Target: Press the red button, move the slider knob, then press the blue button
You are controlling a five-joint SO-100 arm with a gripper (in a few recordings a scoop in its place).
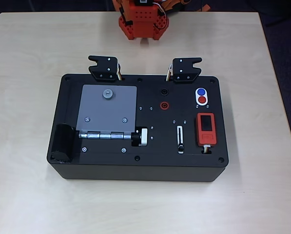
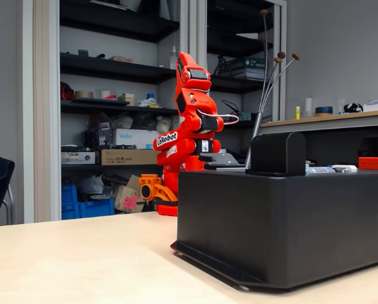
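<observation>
Pale wooden table (image 1: 33, 58) carries a black rectangular task box (image 1: 111, 165). Small flat red button (image 1: 202, 100) sits at 6 o'clock of its equal blue button (image 1: 201, 91), both on one white oval plate (image 1: 206, 96) at the box's upper right, overhead view. Tiny black slider knob (image 1: 181, 146) sits at the low end of a narrow white-rimmed slot (image 1: 180, 134). Orange arm (image 2: 185, 136) is folded upright at 12 o'clock behind the box, well apart from all three; gripper (image 2: 187, 63) opening: shut, empty.

Arm (image 1: 143, 19) cut off (overhead view's top edge).
</observation>
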